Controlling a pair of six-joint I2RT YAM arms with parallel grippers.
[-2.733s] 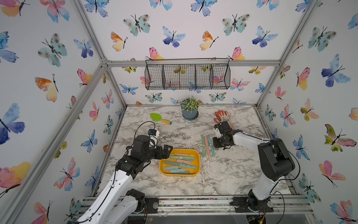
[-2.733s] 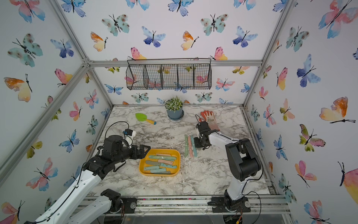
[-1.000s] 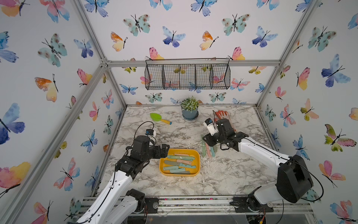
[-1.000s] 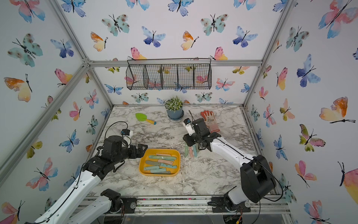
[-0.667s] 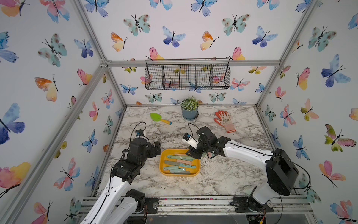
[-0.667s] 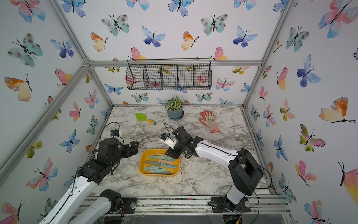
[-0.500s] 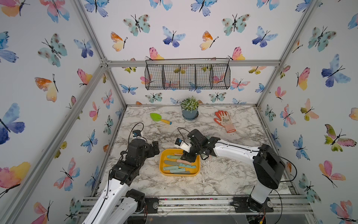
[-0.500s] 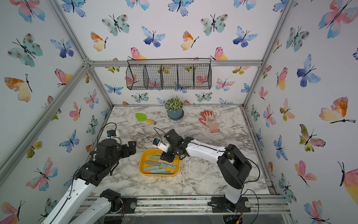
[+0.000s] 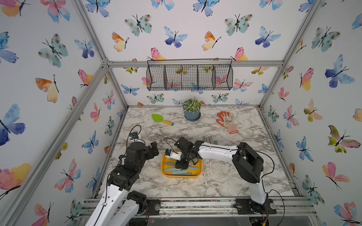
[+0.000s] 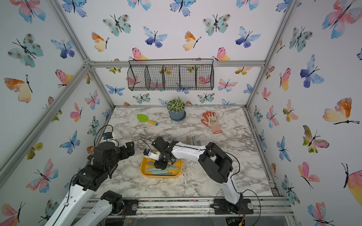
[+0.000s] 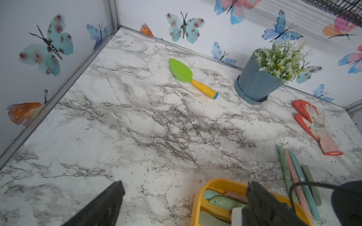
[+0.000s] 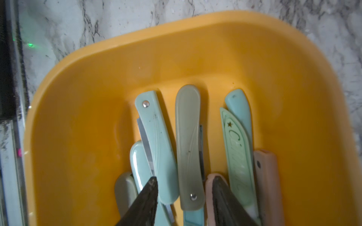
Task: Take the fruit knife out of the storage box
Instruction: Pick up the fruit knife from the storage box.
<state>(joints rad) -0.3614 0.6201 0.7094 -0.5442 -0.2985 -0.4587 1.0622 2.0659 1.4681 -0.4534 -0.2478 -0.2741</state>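
Right pincer point(image 12: 185, 178) has swung into the box point(image 12: 195, 49), open, grey-green knife point(image 12: 188, 137) between its tips, lying lengthwise straight ahead.

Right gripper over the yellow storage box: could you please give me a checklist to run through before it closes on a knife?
1. Right gripper jaws apart: ok.
2. It hangs over the storage box in both top views: ok.
3. Only one knife between the jaws: not ok. The grey-green knife and the end of the teal knife both lie in the gap.
4. Its fingertips low enough to grip: cannot tell.
5. Left gripper open, empty and beside the box: ok.
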